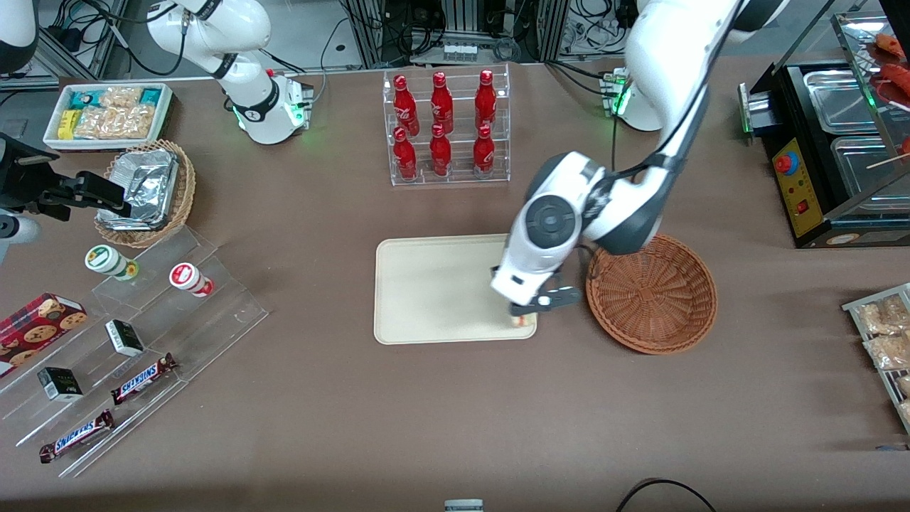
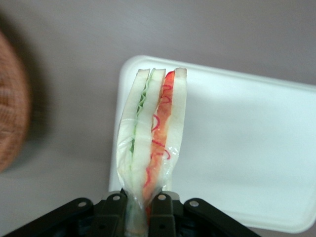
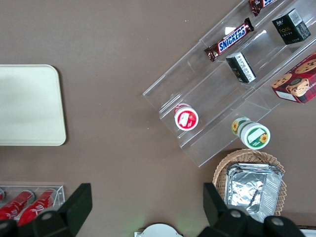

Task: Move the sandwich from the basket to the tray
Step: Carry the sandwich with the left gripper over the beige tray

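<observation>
Sandwich wedge of pale white bread with red and green filling [image 2: 153,133], film-wrapped, hangs pinched by one end in our black two-finger gripper [image 1: 530,307], right of centre in the front frame. We hold it over the flat cream-white rectangular tray [image 1: 426,291], at the corner nearest the round reddish-brown wicker basket [image 1: 652,294], presumably ready for lowering.

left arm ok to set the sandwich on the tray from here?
Probably yes. The gripper is shut on the sandwich over the tray's corner nearest the basket; nothing lies on the tray beneath.
</observation>
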Robot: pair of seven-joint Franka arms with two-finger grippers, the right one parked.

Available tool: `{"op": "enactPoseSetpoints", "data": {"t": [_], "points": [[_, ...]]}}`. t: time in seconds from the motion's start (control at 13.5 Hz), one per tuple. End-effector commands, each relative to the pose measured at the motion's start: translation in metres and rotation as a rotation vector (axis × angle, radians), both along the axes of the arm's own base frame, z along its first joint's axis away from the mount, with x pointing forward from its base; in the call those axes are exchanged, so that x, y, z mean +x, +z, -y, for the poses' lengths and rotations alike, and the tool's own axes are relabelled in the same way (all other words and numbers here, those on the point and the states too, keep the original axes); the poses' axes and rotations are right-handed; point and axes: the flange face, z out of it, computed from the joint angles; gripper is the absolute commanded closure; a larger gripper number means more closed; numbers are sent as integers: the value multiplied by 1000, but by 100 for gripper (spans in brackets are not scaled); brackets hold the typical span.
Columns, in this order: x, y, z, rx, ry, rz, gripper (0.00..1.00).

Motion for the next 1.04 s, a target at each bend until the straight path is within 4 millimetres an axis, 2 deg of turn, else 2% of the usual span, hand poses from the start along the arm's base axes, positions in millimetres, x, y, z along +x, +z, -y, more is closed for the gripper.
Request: {"op": "enactPoseSetpoints", "data": {"t": [0.0, 0.15, 0.37, 0.52, 0.89, 0.96], "points": [[-11, -8, 44, -3, -62, -3, 100], [-23, -18, 71, 1, -39, -2, 100], [-34, -42, 100, 25, -6, 1, 100], [-36, -58, 110, 56, 10, 43, 100], [-37, -75, 117, 42, 15, 59, 100], [-44, -80, 125, 37, 1, 65, 100]]}}
